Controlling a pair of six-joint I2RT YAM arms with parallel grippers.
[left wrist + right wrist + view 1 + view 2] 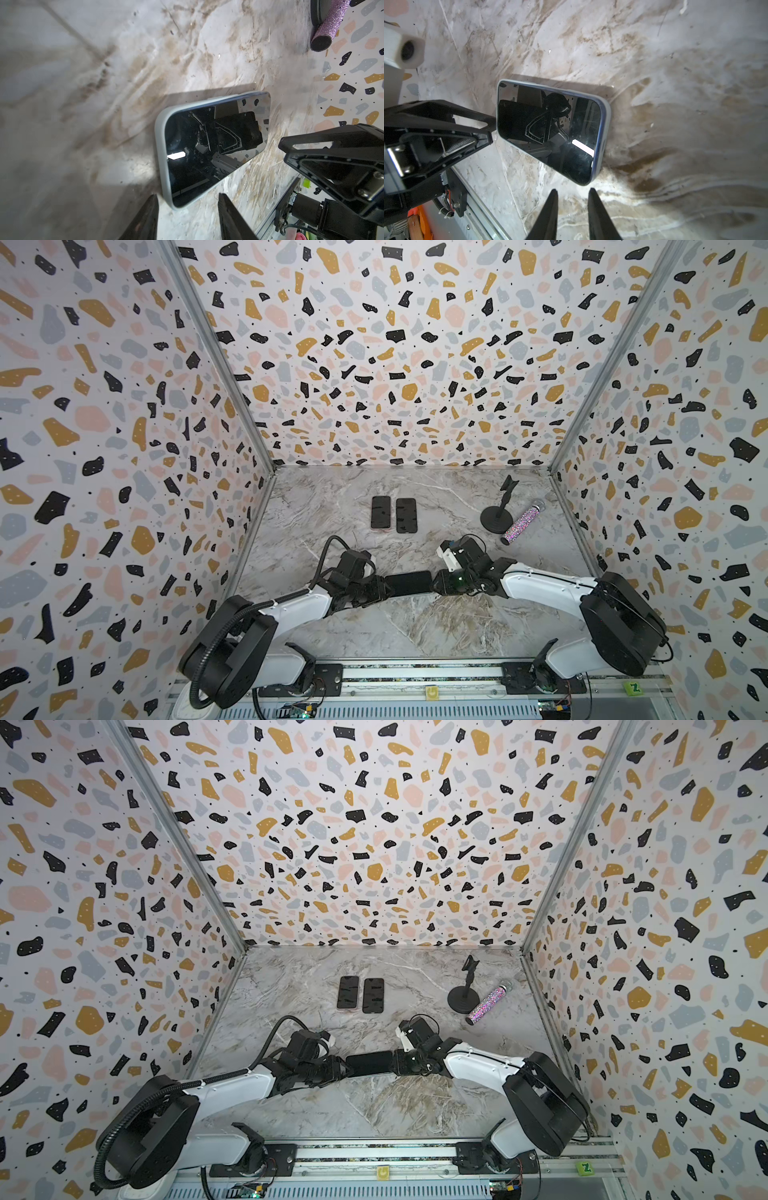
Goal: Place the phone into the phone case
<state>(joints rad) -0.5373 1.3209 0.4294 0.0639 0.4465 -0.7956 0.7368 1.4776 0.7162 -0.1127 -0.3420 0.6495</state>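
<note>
1. I see the phone point(409, 583) lying flat and screen up on the marble surface point(415, 635), towards the front and about midway across, with its long side running left to right between the two arms.
2. The phone sits in the phone case point(160, 145). The pale rim wraps the edges of the dark glass in both wrist views. In the right wrist view a thin blue edge of the phone shows above the rim along one end.
3. My left hand point(188, 195) is at the phone's left end with its jaws moderately apart. Nothing is clamped between its fingers point(228, 212). The phone's near corner lies just at their tips, and I cannot tell whether they touch it there.
4. In the right wrist view the left hand's fingertips meet the short end of the phone.
5. My right hand point(573, 190) is at the phone's right end. Its jaws stand narrowly apart and hold nothing, and the phone's near corner lies just beyond the tips.
6. In the left wrist view the right hand's tip comes just beside the far end of the phone. I cannot tell whether it touches.
7. Well behind, near the middle of the surface, a pink-edged phone point(381, 512) and a dark phone point(406, 515) lie side by side.
8. At the back right a black stand point(496, 514) is upright on its round base. A glittery microphone point(521, 522) lies on the surface just beside it.
</note>
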